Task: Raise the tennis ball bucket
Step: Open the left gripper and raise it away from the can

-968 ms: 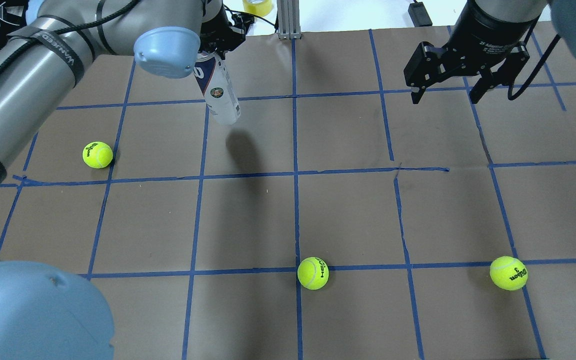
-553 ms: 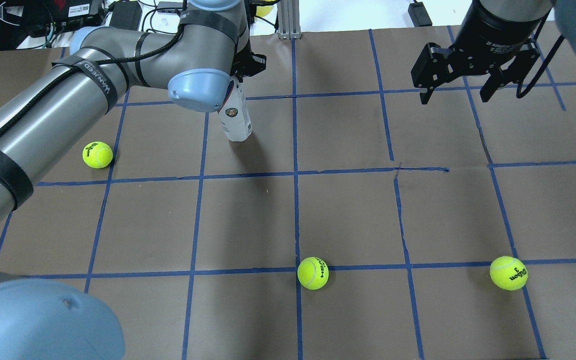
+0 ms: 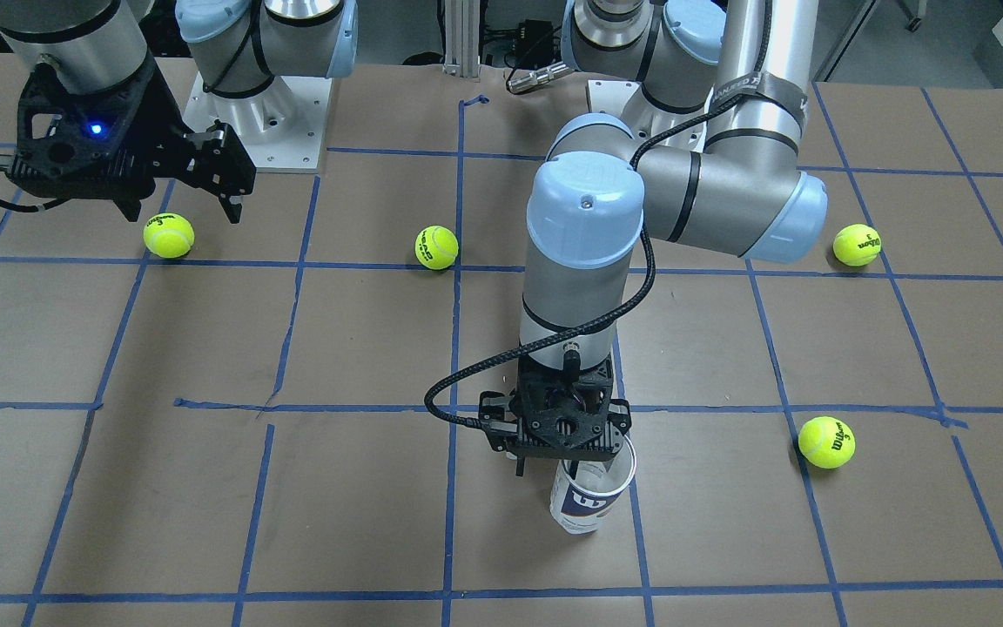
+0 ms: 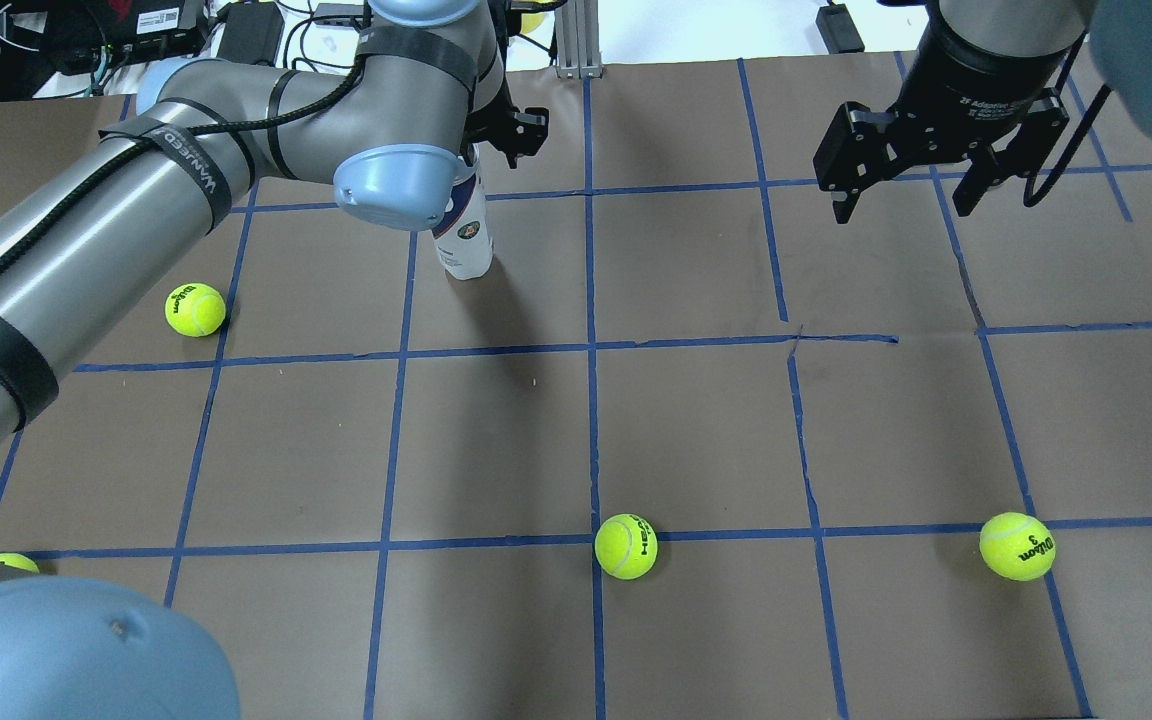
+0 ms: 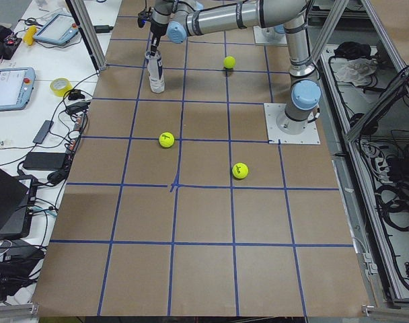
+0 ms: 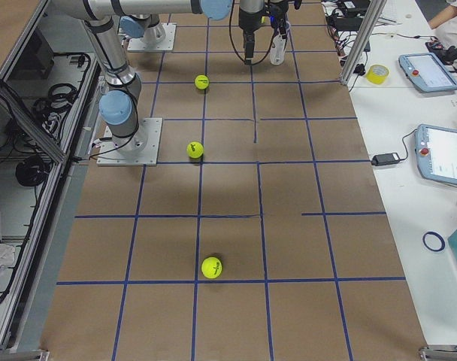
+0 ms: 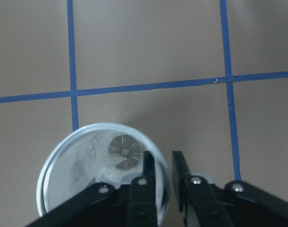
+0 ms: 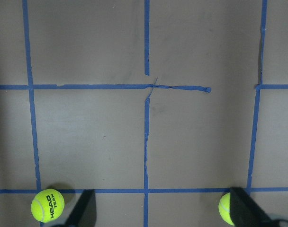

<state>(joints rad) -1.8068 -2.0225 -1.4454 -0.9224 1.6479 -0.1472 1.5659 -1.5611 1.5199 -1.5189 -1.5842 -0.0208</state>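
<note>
At the far left edge of the overhead view, a tennis ball [image 4: 8, 561] peeks out from behind the left arm's base. A second ball [image 4: 195, 309] lies on the brown-papered table [image 4: 496, 440], left of the bucket. The left arm reaches to the far side of the table. There the left gripper [image 7: 164, 163] points down at a tilt and straddles the wall of the tennis ball bucket [image 4: 466, 240] at its open rim. One finger [image 7: 148, 189] is inside the mouth and the other outside, the jaws opening with the clear plastic between them. The bucket is upright, mouth up, within a square of the blue tape grid [image 4: 591, 300]. Whether its base touches the paper cannot be told. Further right, a Head ball [image 4: 626, 546] sits on the near tape line at the table's middle. A Wilson ball [image 4: 1017, 546] lies near the right side. At the far right, the right gripper [image 4: 902, 208] hovers above the paper with its fingers spread wide apart.
</note>
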